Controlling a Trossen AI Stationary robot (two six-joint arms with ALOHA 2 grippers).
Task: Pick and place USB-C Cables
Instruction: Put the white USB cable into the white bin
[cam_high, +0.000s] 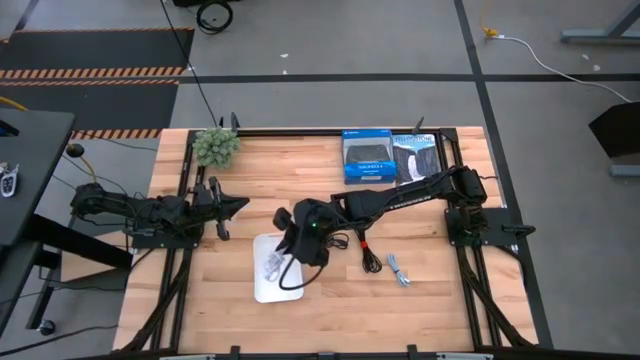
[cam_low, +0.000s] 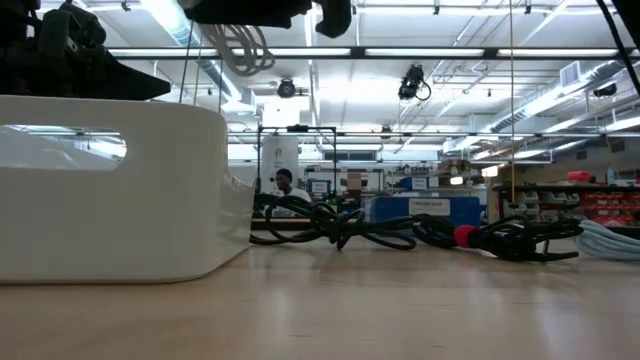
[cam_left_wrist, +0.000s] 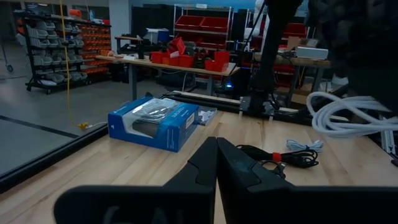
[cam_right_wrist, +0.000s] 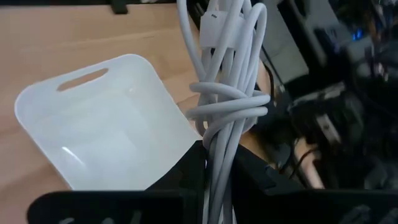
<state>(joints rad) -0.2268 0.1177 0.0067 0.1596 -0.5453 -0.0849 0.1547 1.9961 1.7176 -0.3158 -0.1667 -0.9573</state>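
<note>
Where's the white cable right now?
The right gripper holds the white cable above the tray, left of centre in the high view.

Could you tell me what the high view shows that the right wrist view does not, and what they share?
Only the high view shows the blue box, the black cable with red band and the pale blue-grey cable.

Only the right wrist view shows the knot in the white cable held by the right end effector.

Both show the white tray on the wooden table.
</note>
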